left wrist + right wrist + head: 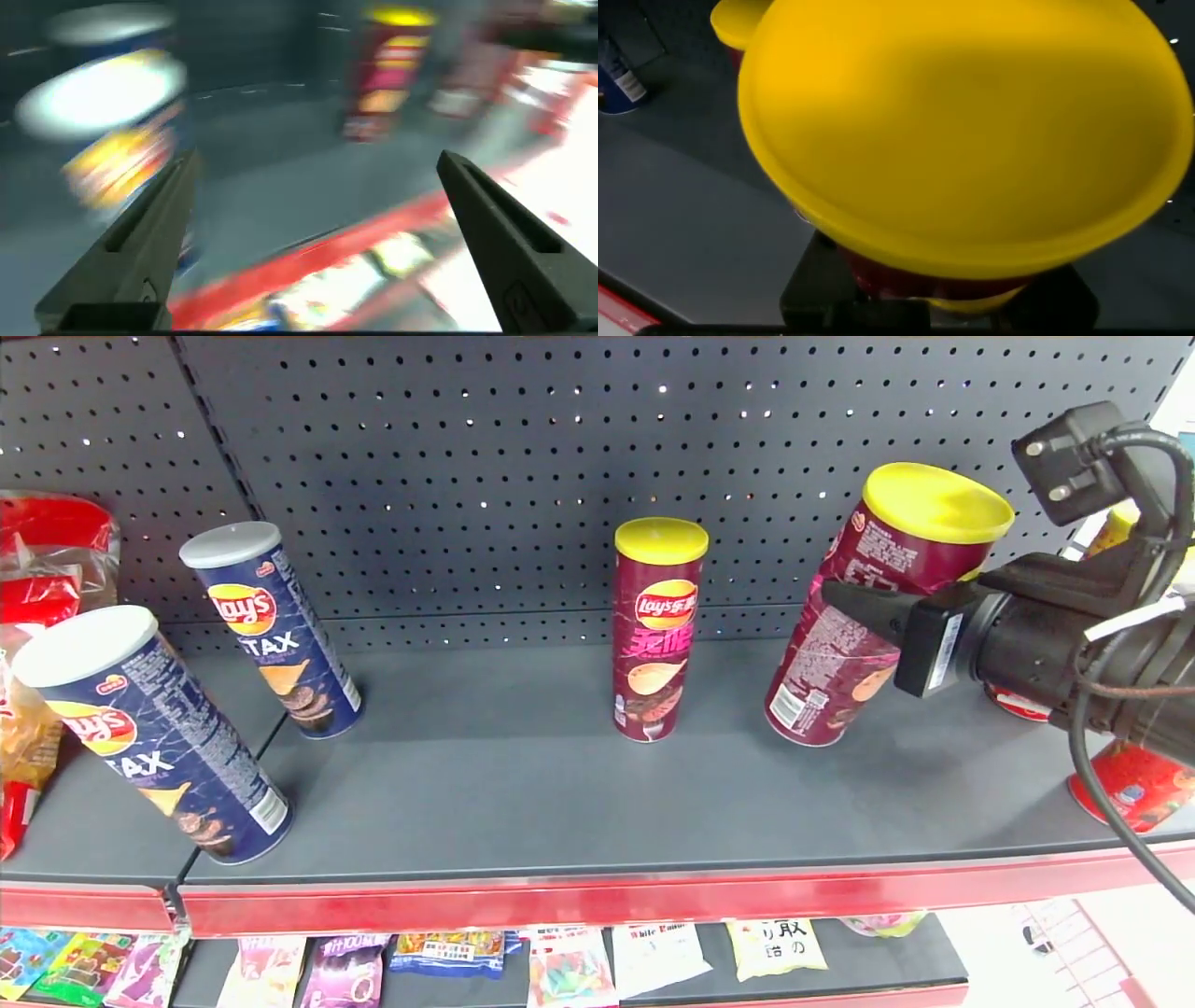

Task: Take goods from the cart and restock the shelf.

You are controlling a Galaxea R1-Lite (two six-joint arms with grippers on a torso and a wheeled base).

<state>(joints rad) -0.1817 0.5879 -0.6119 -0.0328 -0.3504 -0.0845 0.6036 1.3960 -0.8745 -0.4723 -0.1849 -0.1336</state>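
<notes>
**Mia:** Where is the dark red can (826, 681)?

**Tom:** At the right of the head view, above the grey shelf (523, 803). It leans over. The right pincer (864, 607) squeezes its side, just under its yellow lid (934, 504).

**Mia:** What is inside it?

**Tom:** I cannot tell. The lid is on.

**Mia:** And the left pincer (318, 159)?

**Tom:** Its two fingers stand wide apart.

**Mia:** Are there more cans?

**Tom:** Yes. A second red can (658, 635) stands straight in the middle with its lid on. At the left are the back blue can (271, 630), with a grey lid, and the front blue can (154, 737), with a white lid. Snack packets (448, 957) lie on the lower shelf (840, 961) at the bottom.
</notes>
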